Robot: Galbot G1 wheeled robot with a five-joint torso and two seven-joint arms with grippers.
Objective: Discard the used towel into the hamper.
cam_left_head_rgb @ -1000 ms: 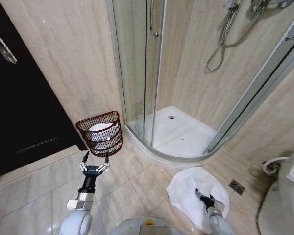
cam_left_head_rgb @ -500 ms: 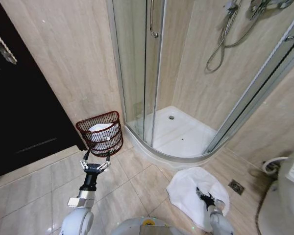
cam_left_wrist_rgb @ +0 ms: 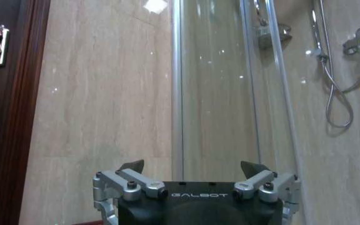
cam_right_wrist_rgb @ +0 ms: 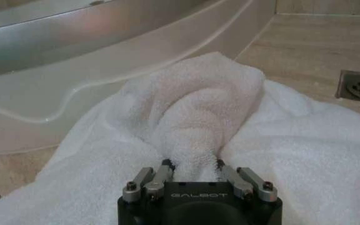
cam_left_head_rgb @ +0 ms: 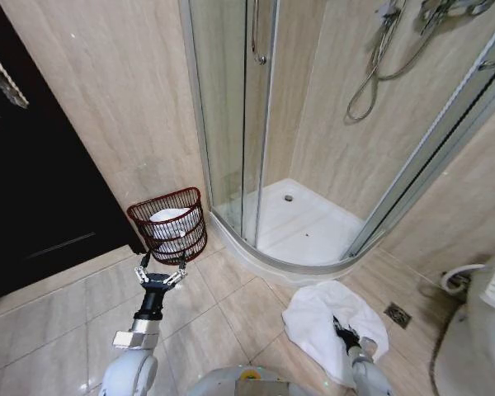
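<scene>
towel [cam_left_head_rgb: 330, 318] newly bunched in right hand [cam_left_head_rgb: 344, 336]

Two arms of pale grey rounded casing, each narrowing to a black cylindrical wrist and a black gripper body with "GALBOT" printed in white letters. Left gripper [cam_left_head_rgb: 159, 272] fitted with silver metal linkage fingers [cam_left_wrist_rgb: 131, 180] pinned by round dark-headed screws and tipped with dark pointed pads; right gripper [cam_right_wrist_rgb: 192, 165] built the same way, with paired silver links and small bolts on either side. Rounded pale grey torso top at the lower edge of the head view, marked with a small yellow-green spot.
</scene>
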